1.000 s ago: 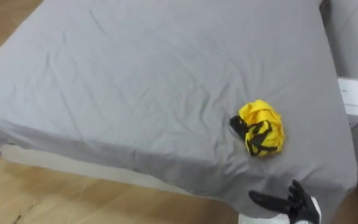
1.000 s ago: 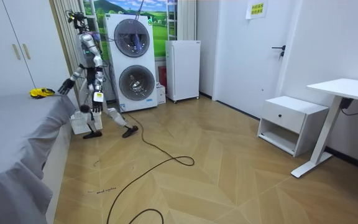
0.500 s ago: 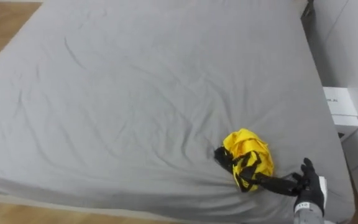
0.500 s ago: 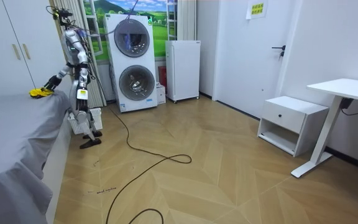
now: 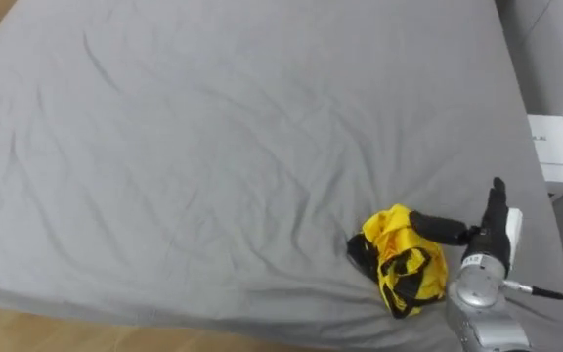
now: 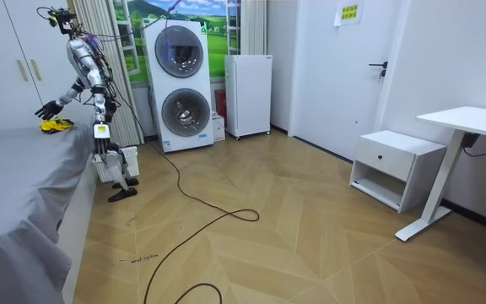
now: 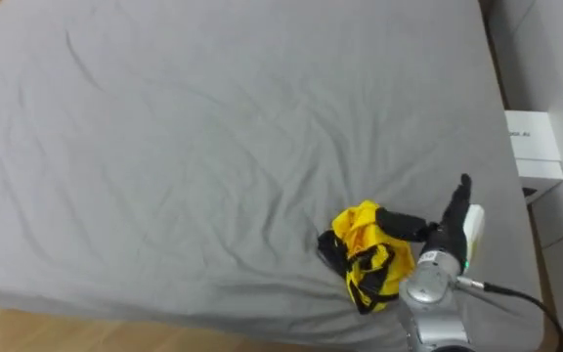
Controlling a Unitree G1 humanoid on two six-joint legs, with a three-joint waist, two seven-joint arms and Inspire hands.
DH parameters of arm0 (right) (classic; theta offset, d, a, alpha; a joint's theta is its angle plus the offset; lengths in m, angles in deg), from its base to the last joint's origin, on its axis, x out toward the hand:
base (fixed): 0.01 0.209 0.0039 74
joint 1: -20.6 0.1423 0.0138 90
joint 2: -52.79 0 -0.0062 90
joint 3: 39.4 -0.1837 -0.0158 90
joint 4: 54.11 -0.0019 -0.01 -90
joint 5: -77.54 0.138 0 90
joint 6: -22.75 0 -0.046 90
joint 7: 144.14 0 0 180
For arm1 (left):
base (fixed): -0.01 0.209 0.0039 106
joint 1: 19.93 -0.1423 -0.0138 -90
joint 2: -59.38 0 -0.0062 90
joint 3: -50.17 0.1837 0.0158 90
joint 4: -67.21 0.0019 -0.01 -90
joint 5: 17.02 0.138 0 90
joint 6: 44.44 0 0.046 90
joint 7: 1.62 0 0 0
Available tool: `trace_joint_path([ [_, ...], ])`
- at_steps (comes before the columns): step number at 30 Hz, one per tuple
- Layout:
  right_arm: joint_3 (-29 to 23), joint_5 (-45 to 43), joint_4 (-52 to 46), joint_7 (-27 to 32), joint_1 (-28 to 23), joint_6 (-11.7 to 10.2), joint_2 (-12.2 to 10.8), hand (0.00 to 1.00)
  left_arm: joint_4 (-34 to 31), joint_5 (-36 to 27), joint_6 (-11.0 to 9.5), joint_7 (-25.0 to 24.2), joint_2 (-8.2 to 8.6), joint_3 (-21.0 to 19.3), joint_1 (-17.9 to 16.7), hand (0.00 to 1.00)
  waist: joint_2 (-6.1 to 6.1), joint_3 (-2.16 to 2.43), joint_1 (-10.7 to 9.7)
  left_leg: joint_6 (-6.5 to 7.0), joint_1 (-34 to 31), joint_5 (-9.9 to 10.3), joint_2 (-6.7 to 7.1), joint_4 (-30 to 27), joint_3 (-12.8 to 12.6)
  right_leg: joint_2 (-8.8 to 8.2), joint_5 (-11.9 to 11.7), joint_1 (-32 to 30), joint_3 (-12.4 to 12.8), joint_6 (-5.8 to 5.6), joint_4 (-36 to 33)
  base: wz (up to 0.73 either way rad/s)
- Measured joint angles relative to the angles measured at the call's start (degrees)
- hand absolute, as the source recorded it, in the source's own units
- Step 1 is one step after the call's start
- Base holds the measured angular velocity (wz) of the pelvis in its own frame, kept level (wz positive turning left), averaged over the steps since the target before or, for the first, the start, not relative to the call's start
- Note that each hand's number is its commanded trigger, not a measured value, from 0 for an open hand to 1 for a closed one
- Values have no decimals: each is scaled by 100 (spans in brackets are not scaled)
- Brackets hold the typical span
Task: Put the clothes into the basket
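Reach step: your right hand (image 5: 485, 235) hovers open beside the cloth (image 5: 399, 259), holding nothing. Next: lower it, close on the cloth.

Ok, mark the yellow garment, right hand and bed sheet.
yellow garment (image 5: 393, 242), left eye view, yellow middle.
right hand (image 5: 485, 235), left eye view, palm.
bed sheet (image 5: 213, 147), left eye view, bare wrinkles.

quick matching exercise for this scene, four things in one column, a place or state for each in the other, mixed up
Things:
1 yellow garment
2 right hand
3 bed sheet
4 white box

Places or states:
a grey and wrinkled
b open, fingers straight
c crumpled in a heap on the sheet
d past the sheet's right edge

Pairs: 1-c, 2-b, 3-a, 4-d
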State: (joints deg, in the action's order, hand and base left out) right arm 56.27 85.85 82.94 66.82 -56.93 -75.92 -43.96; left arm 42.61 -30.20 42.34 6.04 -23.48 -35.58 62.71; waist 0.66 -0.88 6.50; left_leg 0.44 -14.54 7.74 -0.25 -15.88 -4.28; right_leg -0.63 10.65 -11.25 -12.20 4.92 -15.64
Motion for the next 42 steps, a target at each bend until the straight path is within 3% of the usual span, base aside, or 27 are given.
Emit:
trace_joint_path([
  [5, 147, -72, 471, -261, 285, 67, -30, 0, 222, 35, 84, -26, -5, 4, 290, 0, 41, -21, 174, 9, -133, -6, -5, 62, -14, -11, 0, -133, -82, -1, 19, 5],
  [9, 590, -522, 615, -622, 324, 235, -76, 0, 331, 34, 152, -41, -65, 78, 318, 0, 41, -22, 192, 9, -161, -6, -9, 74, -13, -13, 0, -96, -216, -1, 96, 10],
  [16, 1136, -660, 601, -670, 303, 371, -82, 0, 328, 31, 302, -32, -99, 294, 363, 0, 0, -45, 262, 11, -229, -6, -1, 66, -6, -14, 3, -100, -267, -5, 224, 4],
  [23, 1161, -755, 543, -676, 72, 326, -94, 0, 311, -197, 321, 97, -96, 286, 343, 0, -26, -23, 161, 30, -171, -18, 15, 104, -31, -18, -16, 23, -325, -31, 305, 6],
  [24, 1155, -856, 488, -688, -5, 321, -97, 0, 289, -203, 323, 97, -96, 269, 344, 0, -27, -1, 141, 30, -164, -18, 20, 118, -30, -19, -16, 42, -352, -31, 319, 9],
  [25, 1168, -927, 335, -726, -132, 323, -84, 71, 212, -241, 325, 113, -96, 271, 346, 0, -29, 10, 119, 30, -167, -18, 22, 127, -28, -16, -16, 49, -365, -31, 342, 9],
  [26, 1181, -945, 302, -737, -213, 316, -75, 100, 178, -271, 325, 125, -94, 277, 346, 0, -31, 13, 109, 30, -165, -18, 23, 130, -27, -13, -16, 64, -371, -31, 361, 7],
  [34, 1217, -1343, 387, -842, -637, 176, -22, 100, 97, -546, 288, 383, -13, 294, 332, 0, -105, 99, -100, 29, 150, -18, 44, 329, -29, -5, -8, 343, -366, -44, 512, 0],
  [42, 1176, -1542, 386, -886, -1071, 238, -106, 100, 106, -656, 231, 465, 48, 563, 337, 0, -118, 109, -191, 33, 219, -22, 93, 431, -34, -9, -2, 369, -352, -55, 530, -1],
])
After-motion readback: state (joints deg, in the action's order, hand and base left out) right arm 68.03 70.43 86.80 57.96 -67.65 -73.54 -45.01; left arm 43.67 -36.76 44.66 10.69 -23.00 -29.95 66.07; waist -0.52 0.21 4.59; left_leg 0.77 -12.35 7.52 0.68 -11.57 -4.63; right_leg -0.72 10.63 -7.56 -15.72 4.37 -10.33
